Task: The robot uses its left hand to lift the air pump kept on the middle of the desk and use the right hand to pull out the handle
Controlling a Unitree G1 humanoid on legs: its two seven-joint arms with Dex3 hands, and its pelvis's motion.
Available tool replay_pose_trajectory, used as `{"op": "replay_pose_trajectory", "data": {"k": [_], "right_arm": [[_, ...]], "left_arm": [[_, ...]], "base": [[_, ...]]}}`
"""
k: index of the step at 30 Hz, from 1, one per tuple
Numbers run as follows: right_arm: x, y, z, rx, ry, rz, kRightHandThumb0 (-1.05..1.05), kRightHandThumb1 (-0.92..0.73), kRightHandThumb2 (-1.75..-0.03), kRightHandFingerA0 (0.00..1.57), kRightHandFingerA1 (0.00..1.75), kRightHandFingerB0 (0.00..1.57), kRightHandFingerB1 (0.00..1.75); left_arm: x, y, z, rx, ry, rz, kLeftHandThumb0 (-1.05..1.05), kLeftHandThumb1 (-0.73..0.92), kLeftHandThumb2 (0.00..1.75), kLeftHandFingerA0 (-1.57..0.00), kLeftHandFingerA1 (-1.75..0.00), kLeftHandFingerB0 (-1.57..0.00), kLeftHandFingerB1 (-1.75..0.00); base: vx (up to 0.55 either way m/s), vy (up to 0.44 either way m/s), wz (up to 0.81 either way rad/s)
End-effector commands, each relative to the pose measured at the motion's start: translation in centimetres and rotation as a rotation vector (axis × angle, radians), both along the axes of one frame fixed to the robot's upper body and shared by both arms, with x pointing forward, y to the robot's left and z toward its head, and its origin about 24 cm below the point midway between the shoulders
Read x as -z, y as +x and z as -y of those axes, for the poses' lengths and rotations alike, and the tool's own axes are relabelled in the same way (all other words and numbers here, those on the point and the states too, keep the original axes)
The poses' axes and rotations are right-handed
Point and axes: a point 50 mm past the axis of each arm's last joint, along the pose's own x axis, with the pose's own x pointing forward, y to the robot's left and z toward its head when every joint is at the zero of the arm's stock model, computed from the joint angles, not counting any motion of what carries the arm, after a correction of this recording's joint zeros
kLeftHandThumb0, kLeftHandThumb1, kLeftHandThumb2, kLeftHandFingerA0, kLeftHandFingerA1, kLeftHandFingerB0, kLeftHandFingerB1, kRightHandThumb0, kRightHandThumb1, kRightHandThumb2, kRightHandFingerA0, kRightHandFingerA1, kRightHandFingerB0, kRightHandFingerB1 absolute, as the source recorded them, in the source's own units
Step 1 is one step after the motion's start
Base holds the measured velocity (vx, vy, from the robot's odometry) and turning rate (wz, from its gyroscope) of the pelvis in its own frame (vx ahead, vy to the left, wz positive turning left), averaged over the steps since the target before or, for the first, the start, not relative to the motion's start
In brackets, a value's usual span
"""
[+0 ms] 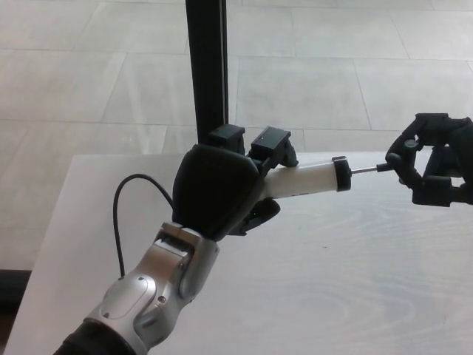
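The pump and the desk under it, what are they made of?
The air pump has a white tube, smooth and slightly glossy, so probably plastic. Its end cap is black, likely plastic or rubber. The thin rod sliding out is grey and shiny, so it looks like metal. The desk is pale with swirly grain lines, so it is wood or a wood-look coating; I cannot tell which.
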Motion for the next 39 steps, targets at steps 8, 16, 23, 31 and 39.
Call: {"op": "replay_pose_trajectory", "data": {"k": [8, 16, 23, 31, 39], "right_arm": [[-0.2, -0.3, 3.5, 0.119, 0.012, 0.023, -0.17, -0.46, -1.03, 0.88, 1.67, 0.91, 1.32], [-0.4, -0.5, 4.3, 0.145, 0.015, 0.011, -0.14, -0.48, -1.00, 0.87, 1.65, 0.94, 1.24], [-0.2, -0.5, 4.3, 0.156, 0.029, 0.007, -0.16, -0.52, -0.89, 0.86, 1.69, 0.93, 1.23], [-0.2, -0.6, 3.8, 0.049, 0.115, 0.018, -0.29, -0.57, -0.59, 0.80, 1.60, 0.50, 0.50], [-0.2, -1.0, 4.2, -0.078, -0.154, -0.171, -1.05, -0.73, -0.61, 0.00, 0.00, 0.00, 0.00]], "left_arm": [[1.3, -0.3, -3.1, -0.050, 0.022, 0.015, -0.13, 0.52, 0.98, -0.79, -1.75, -0.67, -1.59], [2.1, -0.7, -4.8, -0.073, 0.030, -0.013, -0.14, 0.52, 1.03, -0.80, -1.75, -0.68, -1.60], [2.8, -1.2, -5.8, -0.084, 0.046, -0.043, -0.16, 0.58, 0.90, -0.78, -1.69, -0.69, -1.51], [2.8, -1.3, -5.5, -0.080, 0.045, -0.027, -0.11, 0.57, 0.94, -0.85, -1.72, -0.67, -1.49], [4.7, -1.7, -5.2, -0.086, 0.122, -0.127, -0.19, 0.60, 0.92, -0.79, -1.71, -0.70, -1.48]], "base": [[0.00, 0.000, 0.00], [0.00, 0.000, 0.00], [0.00, 0.000, 0.00], [0.00, 0.000, 0.00], [0.00, 0.000, 0.00]]}}
